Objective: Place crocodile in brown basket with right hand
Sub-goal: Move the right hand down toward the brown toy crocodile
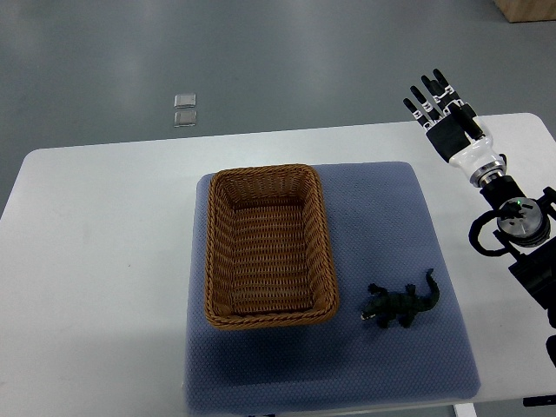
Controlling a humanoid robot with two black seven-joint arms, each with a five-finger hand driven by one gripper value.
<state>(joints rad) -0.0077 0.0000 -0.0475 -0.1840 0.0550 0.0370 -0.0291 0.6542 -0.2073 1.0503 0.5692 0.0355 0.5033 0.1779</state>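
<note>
Well apart: right hand (452, 130), crocodile (400, 305).

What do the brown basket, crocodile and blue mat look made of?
Brown basket: woven wicker or rattan, matte, showing ribbed weave. Crocodile: dark, matte, perhaps plush or rubber; too small to tell. Blue mat: dimpled texture, likely foam or fabric.

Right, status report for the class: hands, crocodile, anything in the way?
Right hand at far right, fingers spread, holding nothing; left out of view. Crocodile lies on blue mat, right of brown basket, apart from it. Nothing between hand and crocodile.
</note>
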